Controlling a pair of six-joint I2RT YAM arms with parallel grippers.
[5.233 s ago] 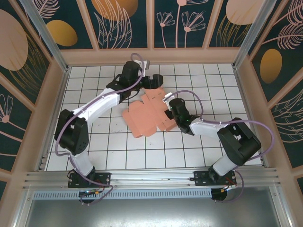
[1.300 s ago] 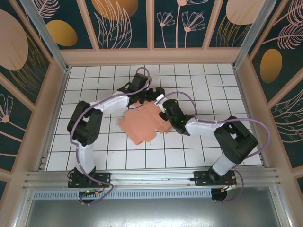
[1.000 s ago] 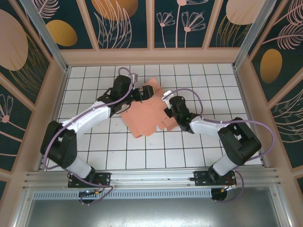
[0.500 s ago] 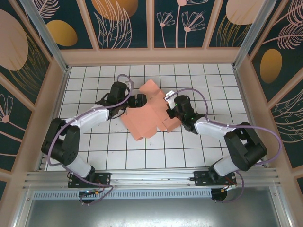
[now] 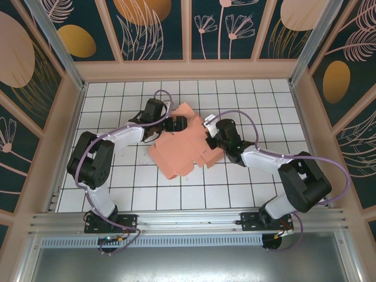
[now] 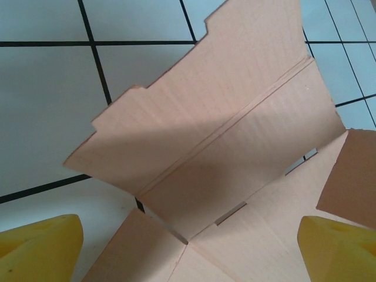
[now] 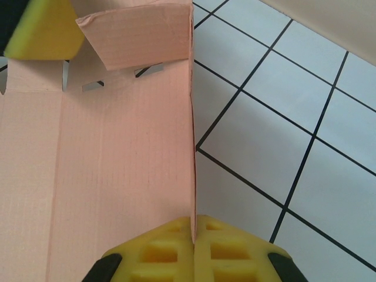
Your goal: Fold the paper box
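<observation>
Where right end effector (image 7: 192, 226) pinches, paper box (image 5: 183, 145)

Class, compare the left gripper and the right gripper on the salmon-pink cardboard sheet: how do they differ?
The left gripper stands wide open, yellow pads far apart; the right gripper is shut. The left gripper clamps nothing, while the right gripper pinches an edge of the salmon-pink paper box. Both have yellow pads and face that box.

Enclosure and floor, from above
White tiled floor (image 5: 153, 194) with black grid lines; teal wall panels (image 5: 235, 41) printed with leaves and flowers, peach frame bars (image 5: 187, 29) between; aluminium rail (image 5: 188, 220) along near edge.
</observation>
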